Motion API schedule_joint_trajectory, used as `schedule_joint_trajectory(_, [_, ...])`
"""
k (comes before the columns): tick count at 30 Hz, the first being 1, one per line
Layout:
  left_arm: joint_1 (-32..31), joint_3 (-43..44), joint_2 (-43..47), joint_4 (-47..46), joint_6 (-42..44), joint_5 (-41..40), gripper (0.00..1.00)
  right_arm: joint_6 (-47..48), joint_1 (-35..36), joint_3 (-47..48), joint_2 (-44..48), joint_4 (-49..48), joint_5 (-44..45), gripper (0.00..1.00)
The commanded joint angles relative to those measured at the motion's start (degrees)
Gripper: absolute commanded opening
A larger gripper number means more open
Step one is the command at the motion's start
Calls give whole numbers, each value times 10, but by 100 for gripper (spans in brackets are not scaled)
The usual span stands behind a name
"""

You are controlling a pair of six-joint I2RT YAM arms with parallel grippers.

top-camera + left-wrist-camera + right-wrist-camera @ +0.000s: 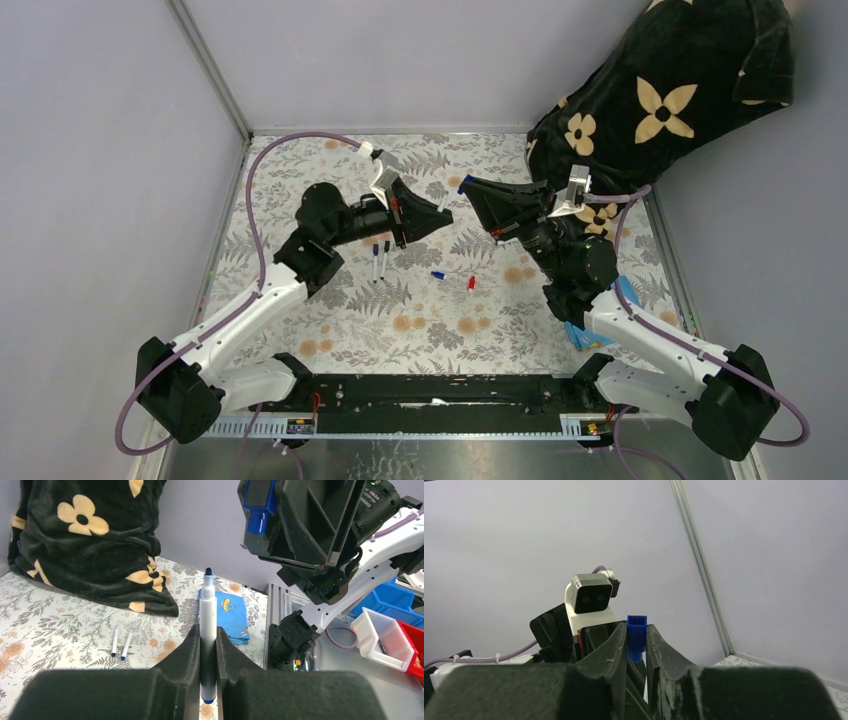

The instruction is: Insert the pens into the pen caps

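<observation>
Going on now: both arms are up over the table [330,330], and their tips face each other with a gap in between.
Left gripper [208,630]: clenched on a pen [208,605]. The white pen stands up between the fingers, with its dark tip on top.
Right gripper [636,632]: clenched on a blue cap [637,625]. The cap pokes out past the fingers.
Pen and cap: near each other but apart. The pen is not in the cap yet.
On the table: two more pens [380,260] lie side by side near the left arm. A loose blue cap [438,274] and a red cap [471,284] lie a little to their right.
Done: I see no pen that surely has its cap on. The two lying pens are too small to tell.
Left to do: I think almost all of it. The held tip must line up with the open end of the held cap and push in. Then the other pens need caps too.
</observation>
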State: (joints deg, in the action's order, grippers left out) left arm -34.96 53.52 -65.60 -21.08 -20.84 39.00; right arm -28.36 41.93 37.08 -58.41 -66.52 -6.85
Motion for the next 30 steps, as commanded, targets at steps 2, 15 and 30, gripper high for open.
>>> schedule_joint_trajectory(2, [-6, -3, 17, -30, 14, 19, 0, 3, -3, 42, -14, -59, -34, 0])
schedule_joint_trajectory(15, [-10, 1, 24, -19, 24, 27, 0, -10, -3, 47, -31, -56, -51, 0])
schedule_joint_trajectory(30, [-12, 0, 27, -16, 28, 27, 0, -11, -3, 44, -36, -42, -51, 0])
